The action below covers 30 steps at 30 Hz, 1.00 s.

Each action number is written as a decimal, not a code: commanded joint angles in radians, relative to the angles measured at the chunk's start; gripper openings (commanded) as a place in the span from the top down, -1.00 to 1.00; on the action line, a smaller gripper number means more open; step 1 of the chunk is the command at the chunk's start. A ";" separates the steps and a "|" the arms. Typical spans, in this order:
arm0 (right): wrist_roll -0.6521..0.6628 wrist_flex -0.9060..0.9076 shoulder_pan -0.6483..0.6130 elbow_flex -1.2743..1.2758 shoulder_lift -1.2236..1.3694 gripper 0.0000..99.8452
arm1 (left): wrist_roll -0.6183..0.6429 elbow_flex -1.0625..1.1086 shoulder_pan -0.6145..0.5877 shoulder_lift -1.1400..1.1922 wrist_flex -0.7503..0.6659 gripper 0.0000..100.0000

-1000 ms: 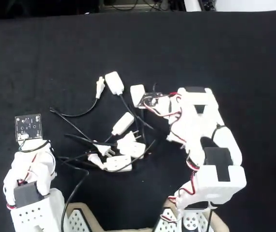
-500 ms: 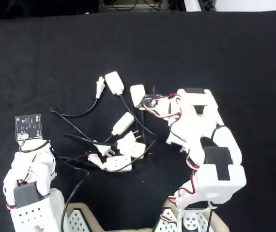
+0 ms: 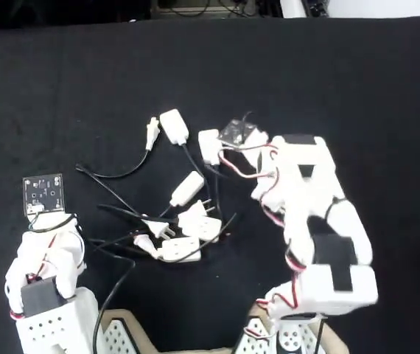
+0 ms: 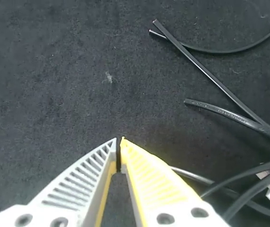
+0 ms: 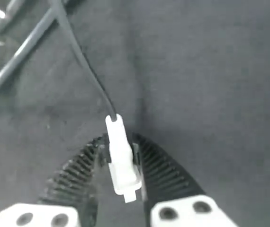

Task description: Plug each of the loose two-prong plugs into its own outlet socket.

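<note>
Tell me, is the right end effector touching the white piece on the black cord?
Touching. The right wrist view shows the white piece pinched between both fingers of the right end effector.

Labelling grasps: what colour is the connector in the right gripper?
White connector on a black cord; right wrist view shows it best.

white plug (image 5: pixel 121 158), blk cords (image 4: pixel 211 75), blk table (image 3: pixel 357 74)

A black cloth-covered table (image 3: pixel 357 81) bears a tangle of thin black cords (image 3: pixel 110 175), white two-prong plugs (image 3: pixel 195 215) and white outlet sockets (image 3: pixel 173 125).
</note>
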 commanded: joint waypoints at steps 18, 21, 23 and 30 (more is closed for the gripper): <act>-0.129 -0.054 0.011 0.054 0.005 0.79 | -0.009 -0.005 0.038 -0.002 -0.020 0.94; -0.132 0.044 0.011 -0.018 0.007 0.79 | -0.009 -0.005 0.038 -0.002 -0.020 0.94; -0.130 0.101 0.011 -0.062 0.008 0.79 | -0.009 -0.005 0.038 -0.002 -0.020 0.94; -0.127 0.164 0.014 -0.104 0.012 0.79 | -0.009 -0.005 0.038 -0.002 -0.020 0.94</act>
